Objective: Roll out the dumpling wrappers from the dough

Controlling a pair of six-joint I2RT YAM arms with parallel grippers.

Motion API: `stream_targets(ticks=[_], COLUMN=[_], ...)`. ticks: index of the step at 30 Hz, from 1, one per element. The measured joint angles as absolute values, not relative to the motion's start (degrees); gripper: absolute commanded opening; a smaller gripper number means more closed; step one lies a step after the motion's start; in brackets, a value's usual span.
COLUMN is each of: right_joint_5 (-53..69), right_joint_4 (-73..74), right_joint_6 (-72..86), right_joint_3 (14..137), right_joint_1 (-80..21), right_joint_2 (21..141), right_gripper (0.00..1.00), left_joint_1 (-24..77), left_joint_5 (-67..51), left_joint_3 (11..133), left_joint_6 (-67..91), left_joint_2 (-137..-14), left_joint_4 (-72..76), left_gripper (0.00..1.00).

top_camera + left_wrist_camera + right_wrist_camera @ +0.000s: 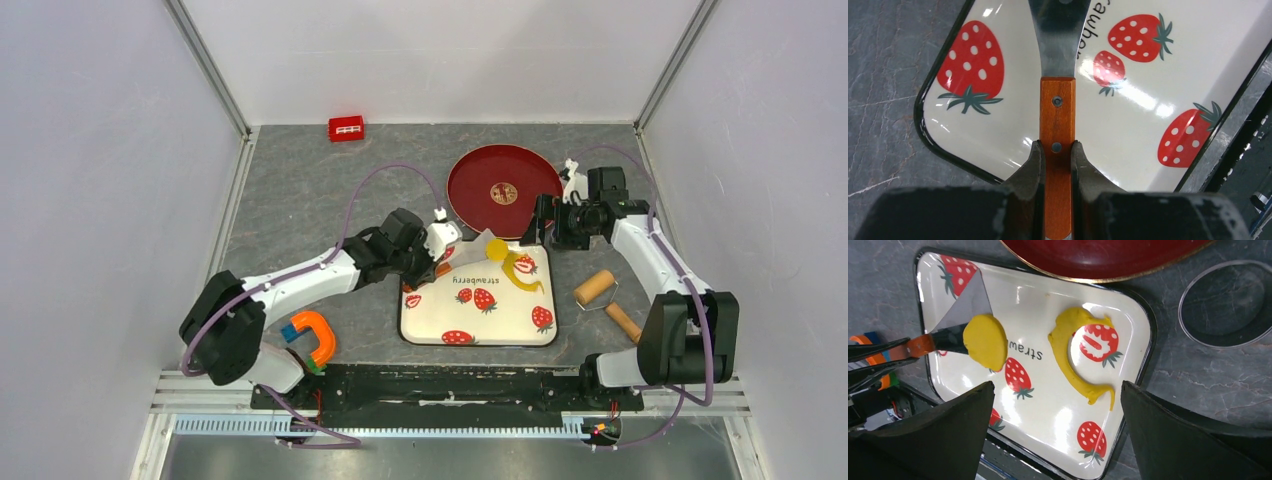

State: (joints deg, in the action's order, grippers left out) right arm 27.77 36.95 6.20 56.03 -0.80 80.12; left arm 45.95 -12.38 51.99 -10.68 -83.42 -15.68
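My left gripper [1057,150] is shut on the orange wooden handle [1057,107] of a metal spatula. Its blade [964,307] hovers over the far left part of the strawberry-print tray [500,325]. A round yellow dumpling wrapper [985,341] lies on the blade's tip, seen from above as the wrapper [496,248]. A ragged curved strip of leftover dough [1068,347] lies on the tray around a strawberry print. My right gripper [1057,386] hangs open above the tray's right half, nothing between its fingers.
A red plate [503,190] sits just beyond the tray. A clear ring cutter [1225,305] lies right of it. A wooden roller [598,287] and its handle [624,322] lie right of the tray, an orange tool [312,338] to the left, a red box [346,128] far back.
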Motion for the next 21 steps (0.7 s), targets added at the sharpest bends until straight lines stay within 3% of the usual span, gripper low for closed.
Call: stream_targets(ticks=[3, 11, 17, 18, 20, 21], right_joint_5=[28.47, 30.24, 31.20, 31.40, 31.83, 32.03], right_joint_4=[37.08, 37.21, 36.84, 36.73, 36.05, 35.75], right_joint_6=[7.09, 8.56, 9.32, 9.47, 9.89, 10.07], right_joint_3=[58.08, 66.06, 72.75, 73.89, 75.83, 76.79], right_joint_1=[-0.80, -2.33, -7.16, -7.92, -9.32, -9.80], right_joint_2=[80.14, 83.37, 88.77, 89.84, 91.98, 93.06], right_gripper=[0.96, 0.70, 0.37, 0.30, 0.04, 0.00], left_joint_1=[44.36, 41.52, 41.36, 41.36, 41.36, 41.36], left_joint_5=[-12.38, -11.94, -9.87, -9.17, -8.32, -7.42], left_joint_3=[52.01, 58.08, 67.13, 68.82, 71.81, 73.43], left_joint_6=[-9.52, -6.17, -4.27, -3.81, -2.72, -2.17], left_joint_2=[-83.40, -86.32, -93.34, -94.80, -97.38, -98.78], left_joint_4=[-15.66, -15.97, -16.29, -16.51, -17.23, -17.63], left_gripper=[0.02, 0.02, 0.02, 0.02, 0.02, 0.02])
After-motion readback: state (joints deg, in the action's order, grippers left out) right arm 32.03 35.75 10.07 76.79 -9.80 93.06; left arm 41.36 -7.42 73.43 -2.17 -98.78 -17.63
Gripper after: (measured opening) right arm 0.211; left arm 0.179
